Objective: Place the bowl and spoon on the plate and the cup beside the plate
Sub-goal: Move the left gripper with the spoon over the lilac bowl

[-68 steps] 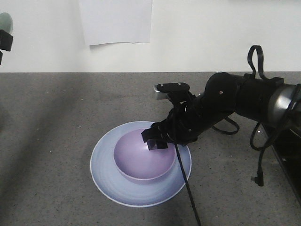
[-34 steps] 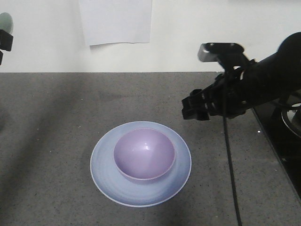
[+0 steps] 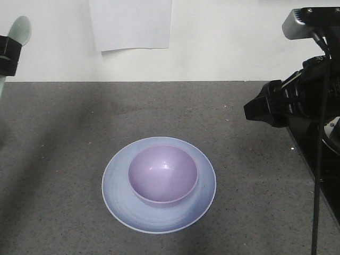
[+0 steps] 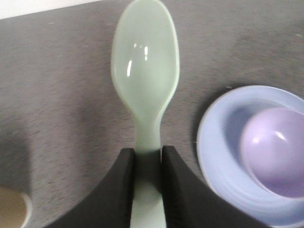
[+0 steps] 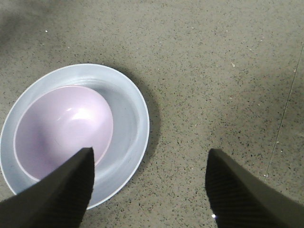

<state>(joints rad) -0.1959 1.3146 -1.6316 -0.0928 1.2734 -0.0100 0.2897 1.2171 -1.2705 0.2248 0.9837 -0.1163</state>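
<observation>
The left end effector [image 4: 147, 164] holds the spoon [image 4: 145, 66] by its handle, with the round end sticking out in front. The plate [image 4: 221, 142] lies on the bench [image 4: 57, 95] to its right, and the bowl [image 4: 278, 149] sits in the plate. The cup [image 4: 12, 209] peeks in at its left. The right end effector [image 5: 149, 183] is spread wide with nothing in it, and the plate is off to its left.

A grey speckled worktop [image 3: 64, 175] meets a plain white wall [image 3: 223, 37] at its far edge. A white sheet of paper [image 3: 130, 24] hangs on that wall, left of centre. A glossy black panel [image 3: 330, 180] lies along the worktop's right edge.
</observation>
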